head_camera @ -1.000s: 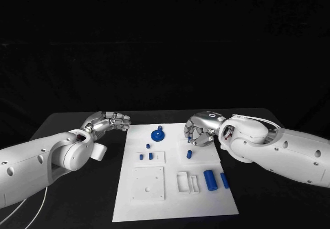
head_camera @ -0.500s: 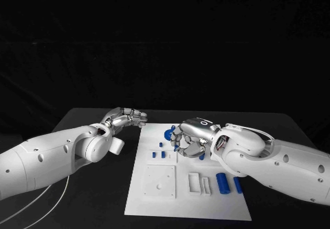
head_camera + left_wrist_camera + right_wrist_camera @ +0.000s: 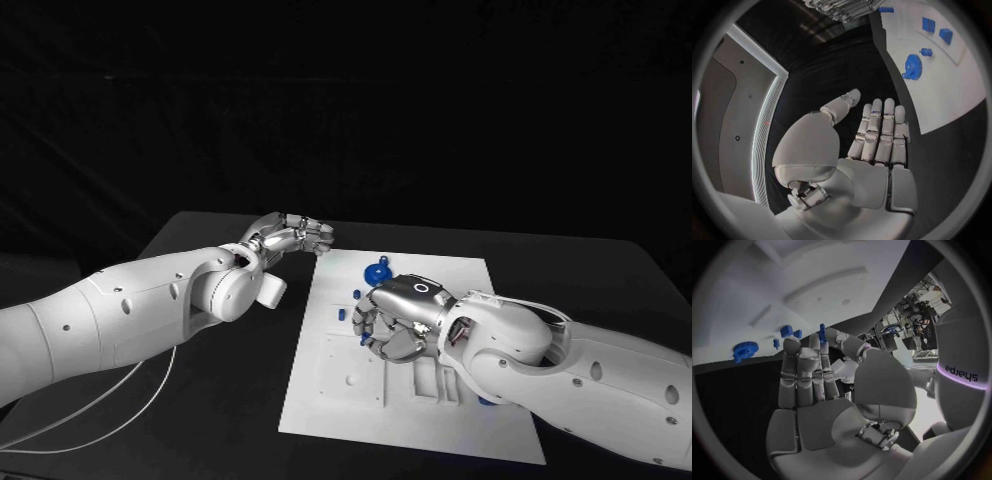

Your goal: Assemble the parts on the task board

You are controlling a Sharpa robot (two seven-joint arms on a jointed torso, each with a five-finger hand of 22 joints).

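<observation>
Since a second ago my right hand [image 3: 389, 325] has swung in from the far right edge of the flat white plastic task board [image 3: 433, 432] to hang over its middle. The whole head view has shifted too, so I take the board itself as unmoved.

On the left, my left hand [image 3: 296, 236] hovers over the black tabletop [image 3: 238, 425], just off the board's far left corner. It grasps nothing: in its wrist view the fingers [image 3: 879, 131] lie straight and side by side, with the thumb set apart.

Next along, the round blue toothed gear [image 3: 376, 272] lies on the far part of the board, between the two hands and nearer the left one. A pair of small blue blocks [image 3: 936, 29] sit on the board just in front of it.

My right hand pinches a small slim blue peg [image 3: 822, 333] between thumb and a fingertip, its long axis standing up out of the pinch. I judge the peg's seat lies straight below this hand, though the palm hides that patch of board. So the coming move belongs to the right hand, and it turns on keeping the peg upright on the way down.

On the right wrist casing I can read "sharpa" [image 3: 963, 375].
</observation>
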